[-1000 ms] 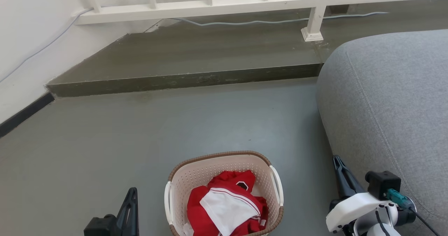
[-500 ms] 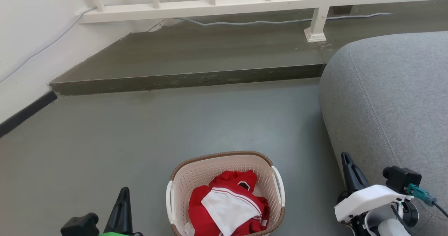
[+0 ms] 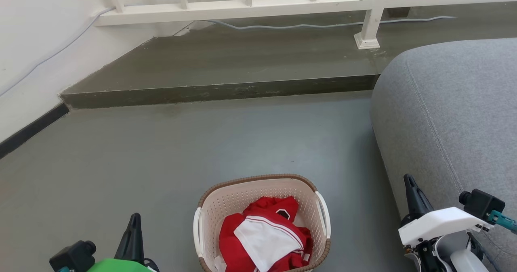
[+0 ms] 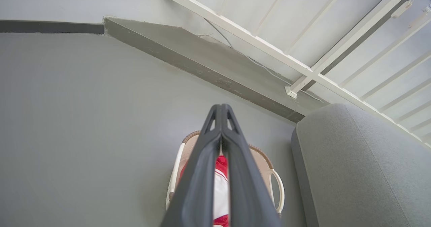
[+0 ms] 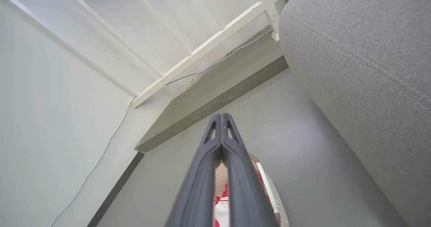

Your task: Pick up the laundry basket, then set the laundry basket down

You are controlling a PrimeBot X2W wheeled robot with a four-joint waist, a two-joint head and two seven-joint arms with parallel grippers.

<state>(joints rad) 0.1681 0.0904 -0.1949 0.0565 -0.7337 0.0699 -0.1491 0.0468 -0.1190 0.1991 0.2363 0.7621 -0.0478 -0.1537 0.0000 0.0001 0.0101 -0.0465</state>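
Both pincers, the left gripper (image 3: 134,219) and right gripper (image 3: 408,181), are seen closed and empty, moved outward from the laundry basket (image 3: 226,199) since a second ago, so it is judged set down.

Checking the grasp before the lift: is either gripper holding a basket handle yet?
No: in the head view the left gripper and right gripper sit apart from the laundry basket, fingers together, touching nothing.
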